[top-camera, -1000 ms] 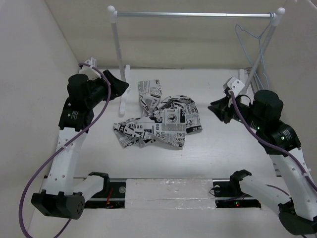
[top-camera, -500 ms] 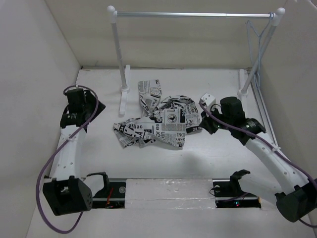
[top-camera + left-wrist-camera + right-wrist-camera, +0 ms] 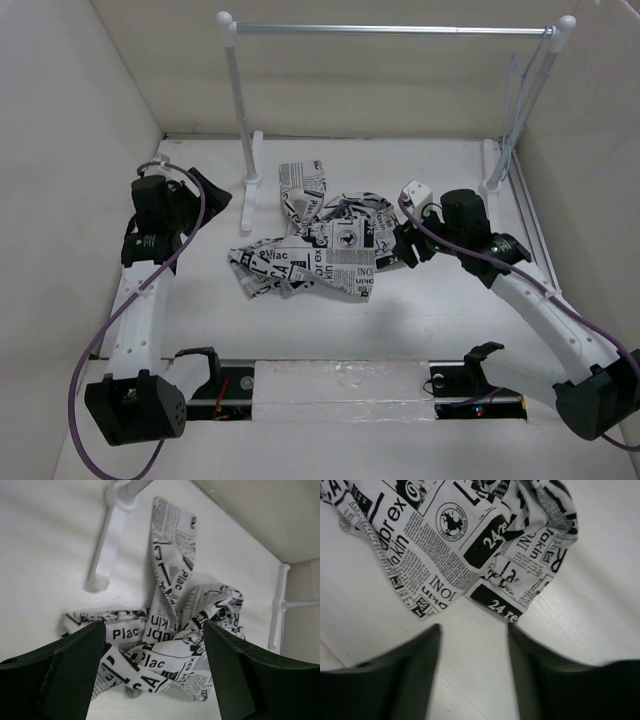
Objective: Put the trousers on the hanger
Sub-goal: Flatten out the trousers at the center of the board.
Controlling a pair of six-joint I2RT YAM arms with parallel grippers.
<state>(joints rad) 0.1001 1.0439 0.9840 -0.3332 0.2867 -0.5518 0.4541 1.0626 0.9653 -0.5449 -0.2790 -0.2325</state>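
The trousers (image 3: 322, 240) lie crumpled on the white table in the middle, white with black newspaper print. They also show in the left wrist view (image 3: 175, 635) and the right wrist view (image 3: 470, 540). The hanger (image 3: 514, 88) hangs edge-on at the right end of the rail, thin and pale. My left gripper (image 3: 218, 193) is open and empty, well left of the trousers, facing them (image 3: 154, 626). My right gripper (image 3: 397, 250) is open and empty, well above the table right at the trousers' right edge (image 3: 474, 627); the cloth lies just beyond its fingertips.
A rack with white posts and a silver rail (image 3: 390, 30) stands at the back. Its left foot (image 3: 249, 195) sits just left of the trousers and shows in the left wrist view (image 3: 107, 545). The right foot (image 3: 492, 175) is behind my right arm. White walls enclose the sides.
Both arms came down from a raised pose. In the last half second the right gripper edged left to the trousers' edge, and the left gripper turned toward the trousers.
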